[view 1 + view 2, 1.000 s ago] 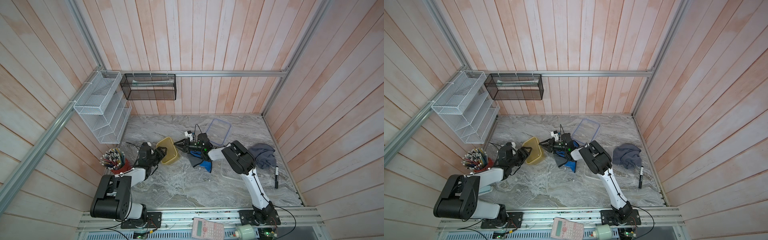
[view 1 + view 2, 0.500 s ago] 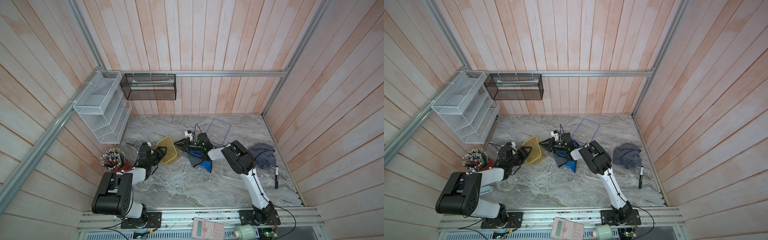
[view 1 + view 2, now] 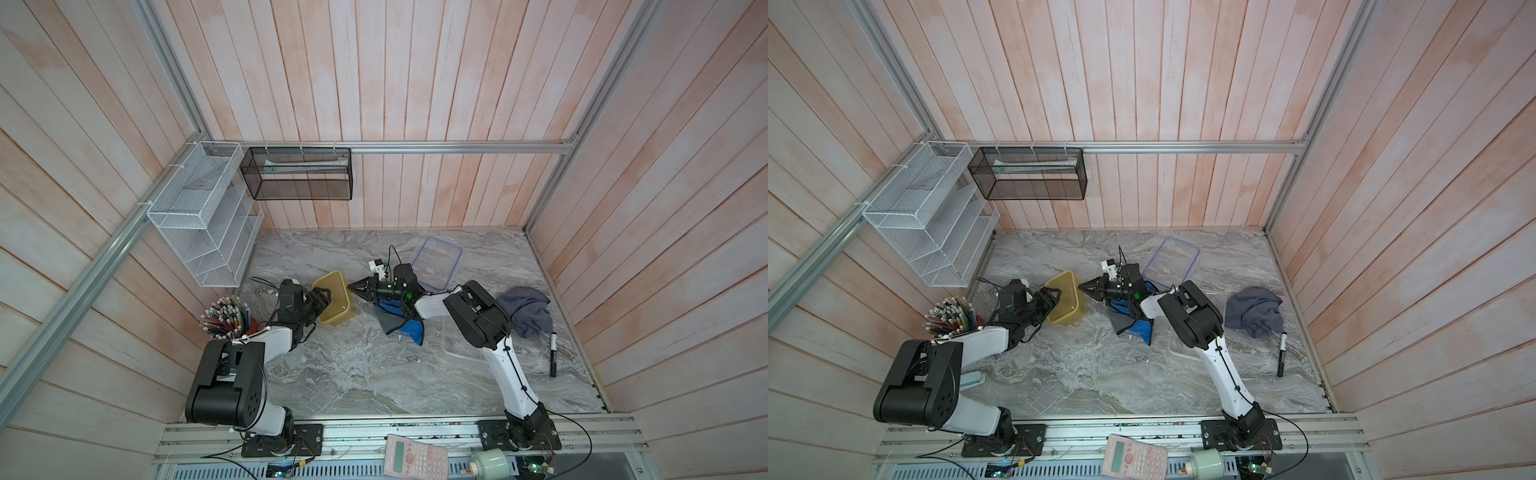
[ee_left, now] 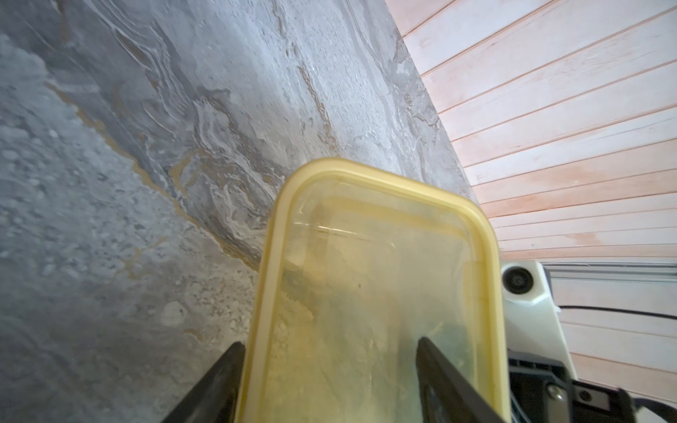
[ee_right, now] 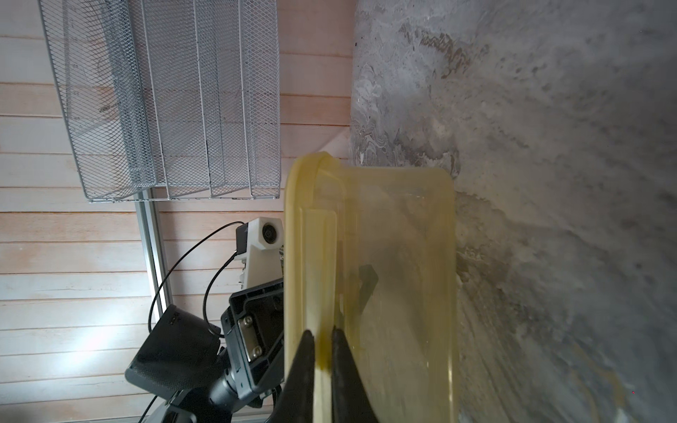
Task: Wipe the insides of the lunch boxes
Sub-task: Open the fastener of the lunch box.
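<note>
Left hand (image 3: 325, 298) spread wide at yellow lunch box (image 3: 341, 305), right hand (image 3: 351, 286) pinched on its rim.

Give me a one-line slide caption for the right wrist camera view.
Right gripper shut on the rim of the translucent yellow lunch box, white mesh rack behind.

Yellow box (image 3: 336, 305) tilted on edge; clear box (image 3: 459, 357) flat w/ blue-rim lid (image 3: 436, 266) off.
</note>
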